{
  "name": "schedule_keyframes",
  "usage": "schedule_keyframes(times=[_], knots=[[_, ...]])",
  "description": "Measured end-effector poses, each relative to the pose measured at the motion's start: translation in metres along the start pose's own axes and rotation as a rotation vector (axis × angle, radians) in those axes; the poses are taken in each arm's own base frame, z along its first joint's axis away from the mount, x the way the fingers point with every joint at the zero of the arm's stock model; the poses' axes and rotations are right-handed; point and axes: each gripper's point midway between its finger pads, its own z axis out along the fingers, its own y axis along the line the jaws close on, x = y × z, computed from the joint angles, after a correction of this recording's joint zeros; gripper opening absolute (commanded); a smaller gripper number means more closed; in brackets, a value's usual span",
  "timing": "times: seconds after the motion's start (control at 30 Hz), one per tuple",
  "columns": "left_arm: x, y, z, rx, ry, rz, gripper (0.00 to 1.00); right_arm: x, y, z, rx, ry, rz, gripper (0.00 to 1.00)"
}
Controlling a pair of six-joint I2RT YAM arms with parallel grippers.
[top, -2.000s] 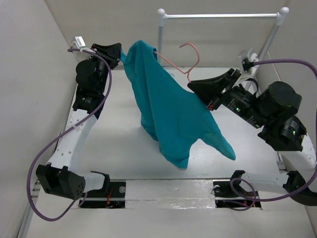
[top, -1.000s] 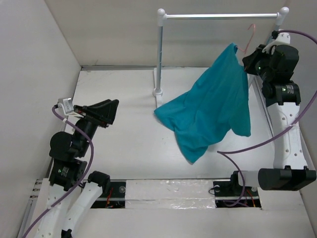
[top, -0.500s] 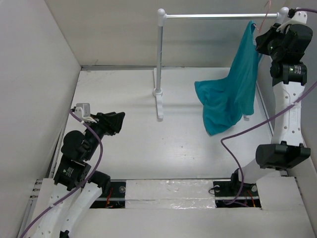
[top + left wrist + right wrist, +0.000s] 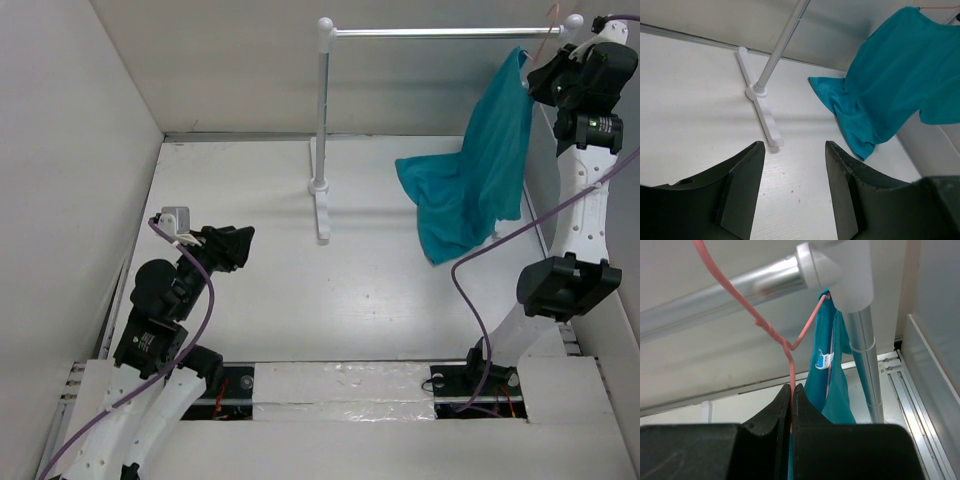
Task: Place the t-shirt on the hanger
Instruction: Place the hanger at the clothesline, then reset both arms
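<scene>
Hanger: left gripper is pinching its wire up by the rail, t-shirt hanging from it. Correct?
No: the right gripper pinches the hanger wire by the rail, t-shirt hanging from it; right wrist view shows it. The left gripper stands open, empty.

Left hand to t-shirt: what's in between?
Top external view: the rail's left post and its foot stand between the left hand and the t-shirt; the rest is bare table. Left wrist view agrees.

The white table [image 4: 250, 300] carries the rail's flat foot [image 4: 322, 218], ahead of the left claw [image 4: 240, 246]; farther right, the t-shirt [image 4: 470, 190] perhaps brushes it with its lowest fold.
</scene>
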Motion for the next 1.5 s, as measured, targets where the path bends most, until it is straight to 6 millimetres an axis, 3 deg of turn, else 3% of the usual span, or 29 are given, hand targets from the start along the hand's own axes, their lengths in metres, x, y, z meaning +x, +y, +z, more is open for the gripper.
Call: schedule_keyframes(times=[0.23,0.4,0.5,0.53,0.57,0.63,0.73,0.8,0.83,0.97,1.07,1.17,1.23,1.3,1.5], knots=[[0.000,0.003,0.002,-0.014,0.001,0.007,0.50,0.040,-0.018,0.015,0.012,0.064,0.036,0.00],[0.003,0.005,0.005,-0.022,0.013,0.008,0.50,0.039,-0.028,0.019,0.008,0.037,0.054,0.02],[0.004,0.005,0.005,-0.024,0.015,0.009,0.51,0.038,-0.032,0.018,0.010,0.022,0.072,0.36],[0.004,0.005,0.005,-0.025,0.015,0.009,0.52,0.041,-0.033,0.015,0.016,0.026,0.084,0.58],[0.004,0.006,0.005,-0.025,0.014,0.009,0.55,0.044,-0.034,0.012,0.021,0.031,0.096,0.67],[0.004,0.006,0.005,-0.025,0.015,0.010,0.59,0.046,-0.037,0.004,0.033,0.034,0.113,0.78],[0.003,0.007,0.006,-0.029,0.013,0.010,0.63,0.034,-0.033,-0.014,0.032,0.009,0.126,0.85],[0.004,0.007,0.006,-0.032,0.015,0.010,0.69,0.016,-0.023,-0.033,0.019,-0.032,0.130,0.85],[0.004,0.008,0.006,-0.034,0.017,0.010,0.70,0.006,-0.016,-0.044,0.005,-0.058,0.130,1.00],[0.006,0.010,0.009,-0.045,0.023,0.005,0.73,-0.032,0.029,-0.108,-0.125,-0.165,0.125,1.00],[0.005,0.010,0.009,-0.046,0.023,0.000,0.73,-0.040,0.069,-0.165,-0.275,-0.232,0.117,1.00],[-0.002,0.006,0.007,-0.044,0.018,-0.004,0.74,-0.024,0.104,-0.223,-0.417,-0.275,0.110,1.00],[-0.020,-0.001,0.003,-0.045,-0.008,-0.003,0.74,-0.011,0.121,-0.261,-0.488,-0.294,0.101,1.00],[-0.051,-0.013,-0.006,-0.039,-0.072,-0.003,0.75,-0.008,0.134,-0.293,-0.527,-0.315,0.087,1.00],[-0.141,-0.057,-0.060,0.070,-0.323,-0.011,0.81,-0.041,0.174,-0.406,-0.664,-0.488,-0.046,1.00]])
